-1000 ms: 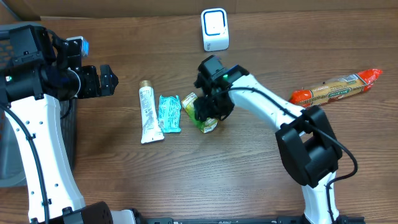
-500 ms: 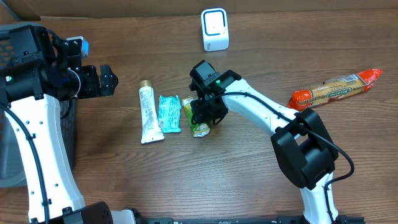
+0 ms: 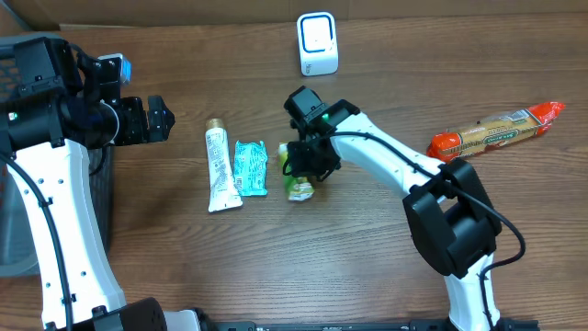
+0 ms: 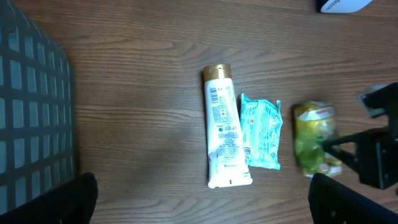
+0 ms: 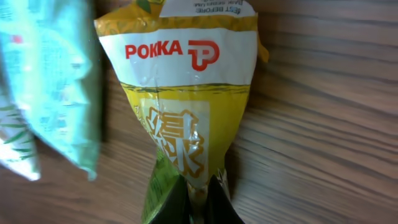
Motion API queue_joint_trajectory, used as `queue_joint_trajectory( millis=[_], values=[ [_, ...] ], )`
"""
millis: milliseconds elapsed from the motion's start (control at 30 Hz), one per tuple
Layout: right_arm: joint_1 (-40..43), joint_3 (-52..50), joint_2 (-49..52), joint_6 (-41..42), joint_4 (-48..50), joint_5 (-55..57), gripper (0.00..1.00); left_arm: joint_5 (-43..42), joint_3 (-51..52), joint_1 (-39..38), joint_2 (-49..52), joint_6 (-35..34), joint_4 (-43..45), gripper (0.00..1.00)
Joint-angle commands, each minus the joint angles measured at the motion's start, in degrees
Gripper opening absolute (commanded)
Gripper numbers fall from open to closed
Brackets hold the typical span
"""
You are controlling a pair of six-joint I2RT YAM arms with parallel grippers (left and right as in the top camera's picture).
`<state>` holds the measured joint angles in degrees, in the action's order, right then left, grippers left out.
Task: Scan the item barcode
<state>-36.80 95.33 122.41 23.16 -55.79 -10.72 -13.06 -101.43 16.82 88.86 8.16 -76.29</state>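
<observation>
The item is a yellow-green Pokka drink pouch [image 3: 299, 189] lying mid-table; it fills the right wrist view [image 5: 186, 93] and shows at the right of the left wrist view [image 4: 316, 137]. My right gripper [image 3: 304, 165] reaches down onto it, and its black fingers [image 5: 198, 200] are shut on the pouch's pinched middle. The white barcode scanner [image 3: 318, 43] stands at the back of the table. My left gripper [image 3: 156, 119] hovers at the left with its jaws wide open [image 4: 208, 202] and nothing between them.
A white tube [image 3: 219, 168] and a teal packet [image 3: 250, 167] lie just left of the pouch; the packet [image 5: 43, 87] almost touches it. A long red-ended biscuit pack [image 3: 496, 131] lies at the right. A dark mesh basket [image 4: 31, 112] stands at the far left.
My right gripper has closed from half open onto the pouch, crumpling its middle. The pouch shifted slightly. The left arm has not moved.
</observation>
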Motion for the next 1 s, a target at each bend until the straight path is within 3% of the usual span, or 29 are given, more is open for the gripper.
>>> queue_joint_trajectory(
  millis=[0, 167, 267, 367, 700, 867, 967],
  values=[
    [1.57, 1.14, -4.63, 0.9, -1.99, 13.44, 0.04, 0.15, -0.61, -0.07, 0.39, 1.49, 0.04, 1.0],
    [-0.74, 1.14, -7.26, 1.42, -5.09, 31.65, 0.04, 0.15, -0.61, -0.07, 0.39, 1.49, 0.07, 1.0],
    [-2.64, 0.68, -6.54, 6.95, -8.92, 47.69, 0.04, 0.15, -0.61, -0.07, 0.39, 1.49, 0.07, 1.0],
    [-3.39, -0.48, -4.26, 7.52, -9.44, 55.91, 0.04, 0.15, -0.61, -0.07, 0.39, 1.51, 0.04, 1.0],
    [-5.7, -0.5, 2.75, 5.01, -9.86, 52.54, 0.04, 0.13, -0.61, -0.07, 0.39, 1.51, 0.07, 1.0],
    [-10.21, -0.5, 2.89, 1.88, -8.5, 48.46, 0.28, 0.15, -0.61, -0.07, 0.39, 1.49, 0.07, 0.99],
    [-12.83, -0.5, 2.89, 1.05, -8.35, 46.4, 0.33, 0.15, -0.61, -0.07, 0.39, 1.51, 0.04, 0.99]
  ],
)
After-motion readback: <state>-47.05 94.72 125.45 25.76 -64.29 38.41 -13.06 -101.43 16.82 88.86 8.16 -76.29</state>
